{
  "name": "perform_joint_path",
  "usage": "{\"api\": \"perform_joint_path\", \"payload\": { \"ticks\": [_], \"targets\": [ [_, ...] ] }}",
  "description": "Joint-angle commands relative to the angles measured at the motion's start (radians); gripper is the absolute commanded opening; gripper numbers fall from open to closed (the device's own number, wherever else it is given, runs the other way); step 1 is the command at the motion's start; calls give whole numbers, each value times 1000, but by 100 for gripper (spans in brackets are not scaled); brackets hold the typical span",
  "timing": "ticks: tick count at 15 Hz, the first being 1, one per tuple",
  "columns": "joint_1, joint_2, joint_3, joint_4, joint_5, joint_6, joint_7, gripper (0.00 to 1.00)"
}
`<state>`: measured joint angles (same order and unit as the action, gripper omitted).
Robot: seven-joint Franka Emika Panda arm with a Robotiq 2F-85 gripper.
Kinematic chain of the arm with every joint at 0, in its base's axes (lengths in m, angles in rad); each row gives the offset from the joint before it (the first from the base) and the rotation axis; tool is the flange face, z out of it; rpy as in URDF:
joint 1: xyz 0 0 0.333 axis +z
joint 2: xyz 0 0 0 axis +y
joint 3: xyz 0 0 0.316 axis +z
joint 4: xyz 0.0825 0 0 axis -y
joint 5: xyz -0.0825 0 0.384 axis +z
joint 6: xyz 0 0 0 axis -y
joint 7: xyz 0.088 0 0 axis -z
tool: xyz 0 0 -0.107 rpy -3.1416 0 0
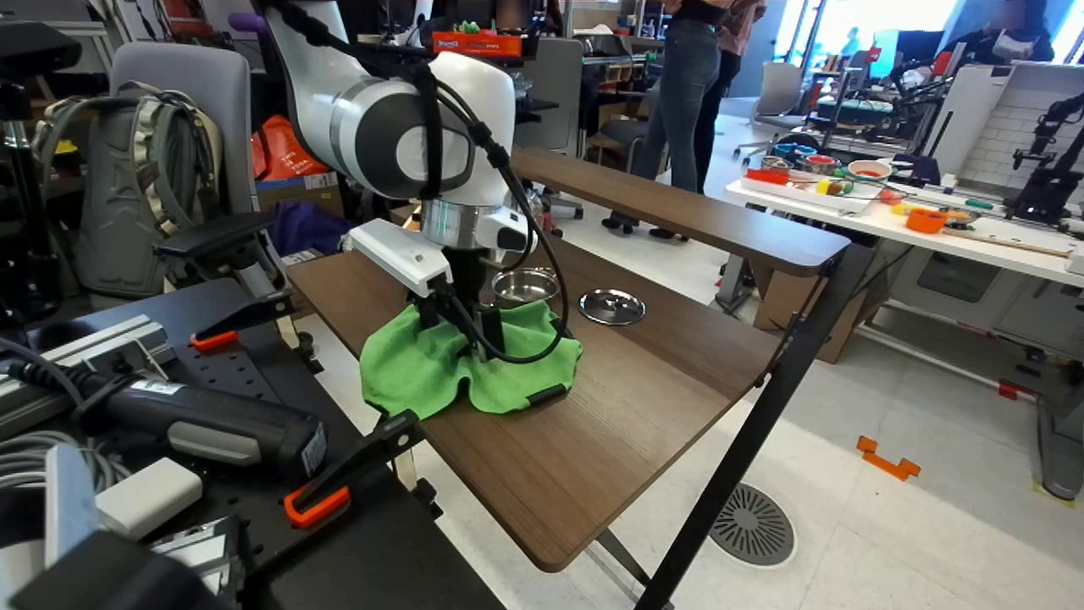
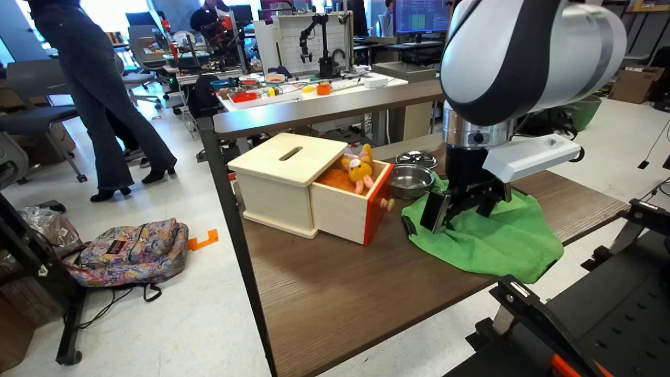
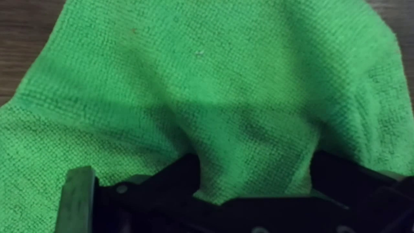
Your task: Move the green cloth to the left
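Note:
The green cloth (image 1: 415,373) lies rumpled on the brown table (image 1: 593,440), one side hanging over its edge. In an exterior view the cloth (image 2: 492,248) lies to the right of the wooden box. My gripper (image 1: 461,339) points down at the middle of the cloth; it also shows above the cloth in an exterior view (image 2: 460,220). In the wrist view the cloth (image 3: 226,64) fills most of the picture, and the two dark fingers of the gripper (image 3: 255,171) stand apart. A raised fold of cloth shows between them. The fingertips are sunk in the folds, so their lowest parts are hidden.
A metal pot (image 2: 412,181) stands close beside the cloth, with a shiny lid (image 1: 611,307) near it. A wooden box (image 2: 288,178) has its red-fronted drawer (image 2: 378,207) open with a plush toy inside. Black clamps (image 1: 373,453) sit at the table's edge. A raised shelf (image 1: 677,212) runs along the table.

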<state>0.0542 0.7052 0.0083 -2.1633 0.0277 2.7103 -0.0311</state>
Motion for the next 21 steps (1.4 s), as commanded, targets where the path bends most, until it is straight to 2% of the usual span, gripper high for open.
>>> {"api": "perform_joint_path", "payload": {
  "ticks": [1,7,15,18,19,21],
  "targets": [
    [35,4,-6,-10,-26,39,40,100],
    [85,-71,-80,-20,-84,22,102,100],
    [150,-304,-204,-56,-223,-4,253,100],
    [135,-383,-204,-73,-260,-33,286,100],
    [104,-313,-171,-27,-235,-10,259,100],
    [99,-333,-167,-32,-237,-14,260,100]
  ]
}}
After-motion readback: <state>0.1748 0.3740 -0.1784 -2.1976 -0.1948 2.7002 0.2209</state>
